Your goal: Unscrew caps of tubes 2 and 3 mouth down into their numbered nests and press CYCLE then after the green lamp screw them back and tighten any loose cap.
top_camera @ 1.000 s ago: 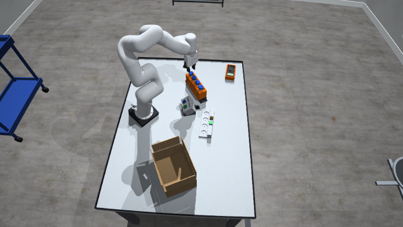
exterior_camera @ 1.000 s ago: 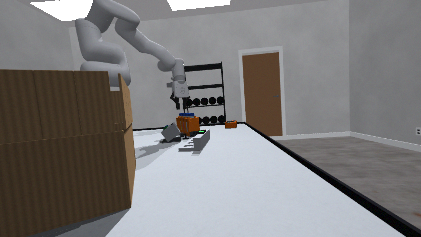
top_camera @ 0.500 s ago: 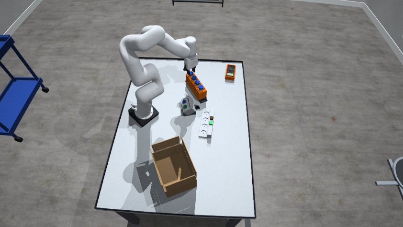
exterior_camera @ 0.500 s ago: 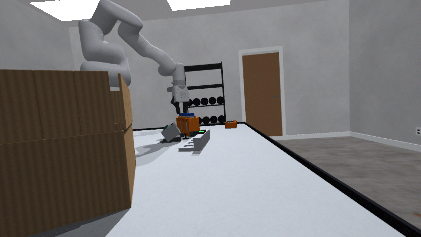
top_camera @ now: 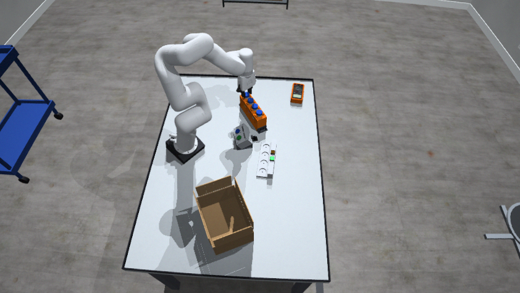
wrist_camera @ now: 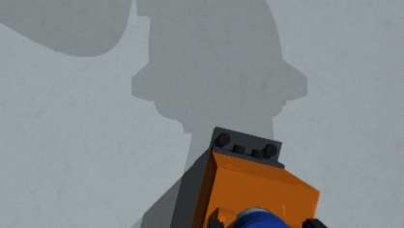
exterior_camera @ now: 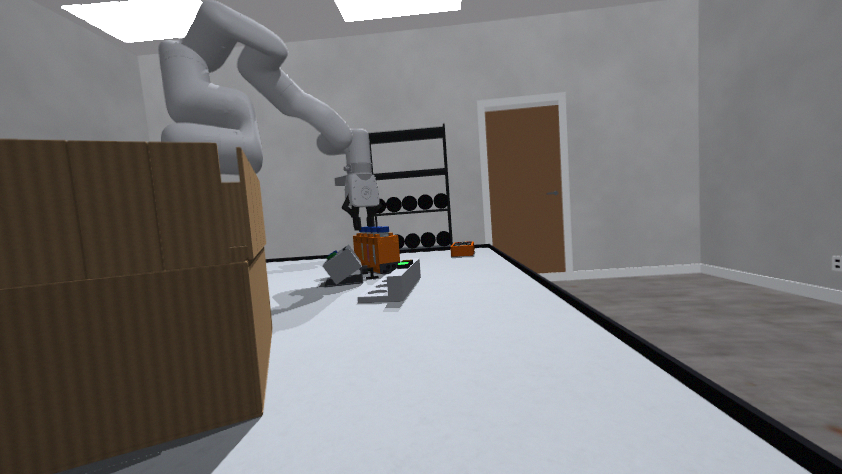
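Blue caps sat on all four tubes in the orange decapping station, so step 4 seemed current: the tool, half-open and empty, hovered over its far end, needing to descend onto that end cap.

Smooth white seven-joint arm w/ rounded tubular links, no visible cables. Round white foot on black square base plate. Pale grey boxy wrist housing w/ faint circular mark, ending in dark two-finger gripper.

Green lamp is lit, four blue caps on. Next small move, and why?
Probably lower the gripper around the end blue cap of the orange tube station: its half-open fingers hang just above it, holding nothing, and the tightness check needs a grip.
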